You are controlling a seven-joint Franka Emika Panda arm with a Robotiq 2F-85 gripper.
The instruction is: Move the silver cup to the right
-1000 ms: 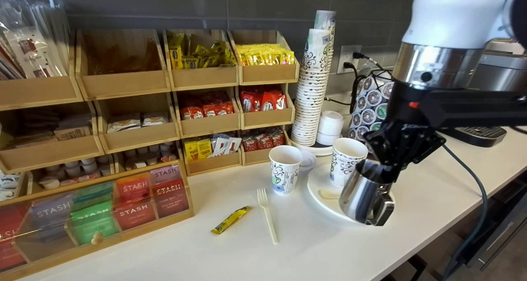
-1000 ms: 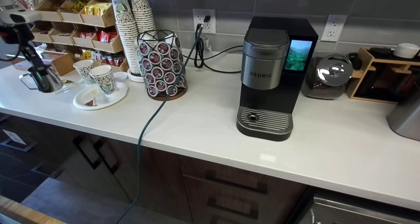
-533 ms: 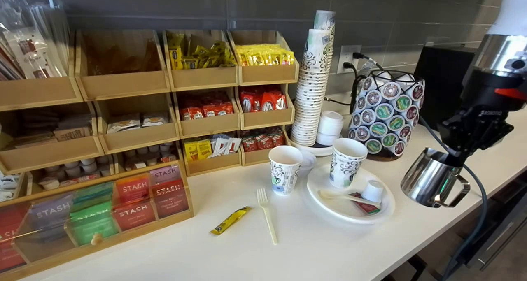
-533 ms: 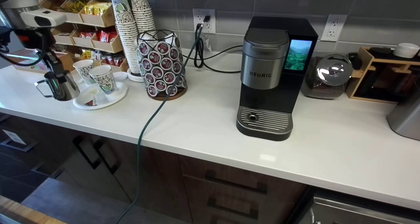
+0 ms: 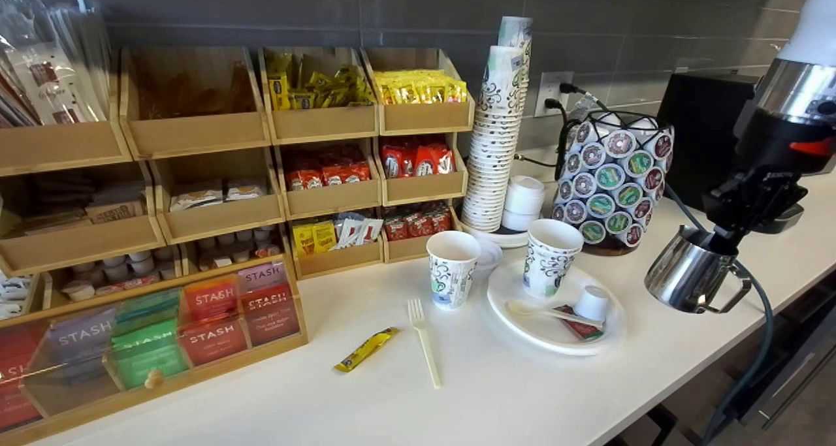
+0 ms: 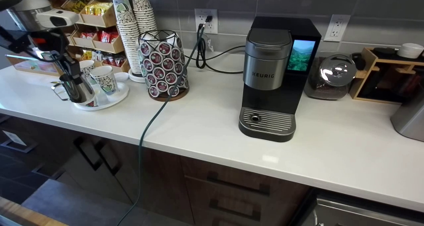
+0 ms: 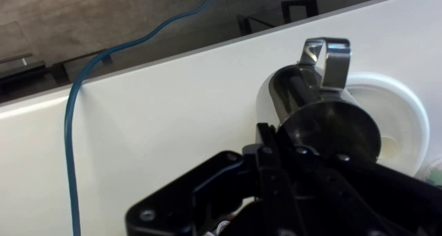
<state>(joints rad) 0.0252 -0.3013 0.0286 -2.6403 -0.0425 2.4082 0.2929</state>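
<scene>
The silver cup [image 5: 684, 277] is a shiny steel mug with an open top and a side handle. My gripper [image 5: 722, 245] is shut on its rim, one finger inside and one outside the wall. The cup hangs tilted above the counter, right of the white plate in that exterior view. In an exterior view, the cup [image 6: 81, 91] overlaps the plate's left part, with the gripper [image 6: 73, 76] above it. In the wrist view the cup [image 7: 293, 87] shows its handle pointing to the counter's front edge; the gripper [image 7: 274, 130] pinches its wall. The dark fingertips are partly hidden.
A white plate [image 5: 522, 332] holds a patterned paper cup [image 5: 547, 270]; another paper cup [image 5: 450, 273] stands beside it. A coffee pod rack [image 6: 164, 67] and coffee machine [image 6: 268, 64] stand farther along. A cable [image 6: 145, 130] crosses the counter and hangs over its front edge.
The gripper has carried the silver cup rightward in both exterior views. It has gone from in front of the plate to the right of it, most of that in the earlier half second.
</scene>
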